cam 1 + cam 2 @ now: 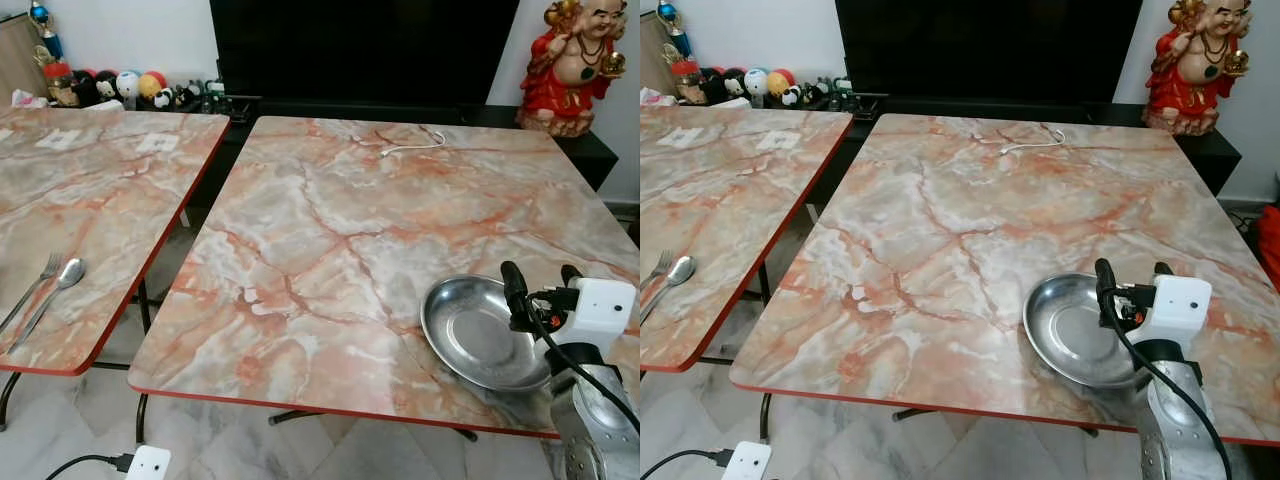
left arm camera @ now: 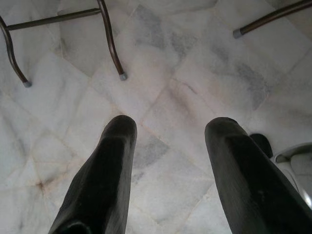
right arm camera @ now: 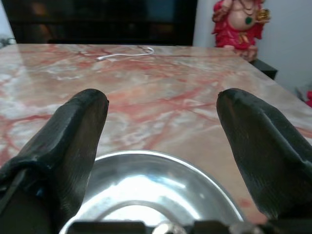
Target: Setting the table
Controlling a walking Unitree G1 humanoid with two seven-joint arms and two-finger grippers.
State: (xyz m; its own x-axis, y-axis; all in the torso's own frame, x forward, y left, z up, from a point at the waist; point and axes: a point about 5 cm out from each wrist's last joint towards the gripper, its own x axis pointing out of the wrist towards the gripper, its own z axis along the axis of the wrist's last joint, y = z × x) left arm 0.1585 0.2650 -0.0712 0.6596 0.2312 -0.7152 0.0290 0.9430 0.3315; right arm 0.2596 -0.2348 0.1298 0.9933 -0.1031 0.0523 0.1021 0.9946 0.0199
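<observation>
The right gripper [image 1: 541,278] hangs spread wide over the near rim of the bowl [image 1: 478,332], which sits by the middle of the table's [image 1: 330,230] near edge. Thin steel: probably light, stiff and slippery, best pinched at the rim. The left gripper [image 2: 170,170], also spread, points at the floor [image 2: 161,73]. A fork [image 1: 33,286] and spoon [image 1: 58,286] lie on the left table [image 1: 90,190]. No writing readable.

We note right arm [image 1: 600,430]: silver casing, white wrist block, black cable looped alongside. Right pincer [image 1: 540,285], left pincer [image 2: 170,165]: long black matte fingers.
</observation>
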